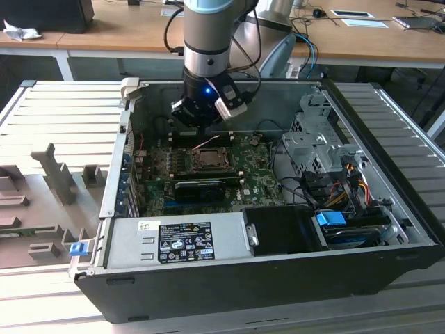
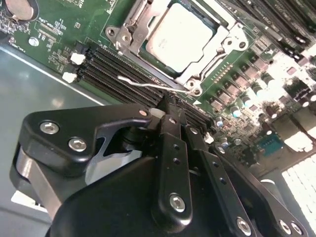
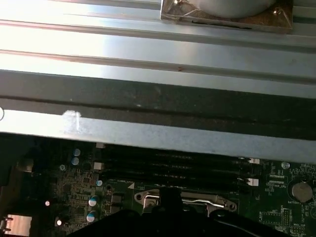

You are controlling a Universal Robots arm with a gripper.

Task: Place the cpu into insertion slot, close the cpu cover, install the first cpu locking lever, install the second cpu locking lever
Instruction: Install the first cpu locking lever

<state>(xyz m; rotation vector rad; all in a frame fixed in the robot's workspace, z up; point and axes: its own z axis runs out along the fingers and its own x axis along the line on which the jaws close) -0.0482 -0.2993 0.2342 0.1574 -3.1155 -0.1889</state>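
Cpu seated in insertion slot; cpu cover down; end effector near locking lever.

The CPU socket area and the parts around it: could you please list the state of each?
cpu: seated in the insertion slot.
cpu cover: closed, framing the chip.
locking lever: thin wire raised, unlatched, just ahead of the gripper.
computer case: side open, lying flat.
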